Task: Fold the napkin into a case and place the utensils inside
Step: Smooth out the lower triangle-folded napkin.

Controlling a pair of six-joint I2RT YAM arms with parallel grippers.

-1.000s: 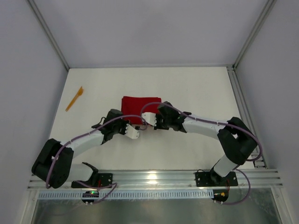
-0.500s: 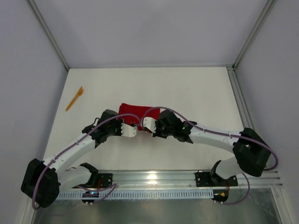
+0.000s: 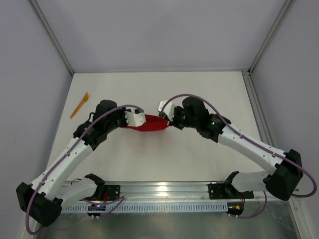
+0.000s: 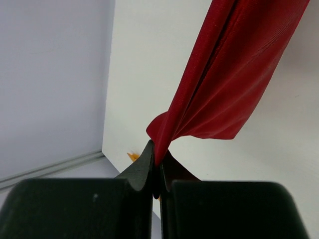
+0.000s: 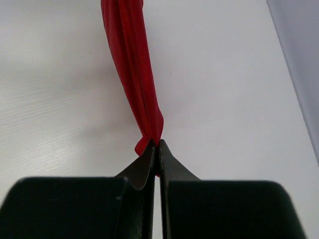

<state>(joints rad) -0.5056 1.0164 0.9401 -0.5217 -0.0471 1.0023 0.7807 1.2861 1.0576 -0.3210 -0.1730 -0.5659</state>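
The red napkin (image 3: 149,124) hangs lifted off the table, stretched between both grippers. My left gripper (image 3: 139,118) is shut on its left corner; the cloth (image 4: 234,74) runs up and away from the pinched fingertips. My right gripper (image 3: 163,117) is shut on its right corner; the cloth (image 5: 132,69) hangs as a narrow gathered band beyond the fingertips. One orange utensil (image 3: 79,105) lies on the table at the far left, and a sliver of it (image 4: 132,157) shows in the left wrist view. No other utensil is in view.
The white table (image 3: 209,94) is walled by grey panels left, back and right. A metal rail (image 3: 164,191) with the arm bases runs along the near edge.
Both grippers have closed on the napkin's near corners and risen, moving toward the back. The napkin has left the table and now hangs between them as a narrow band.
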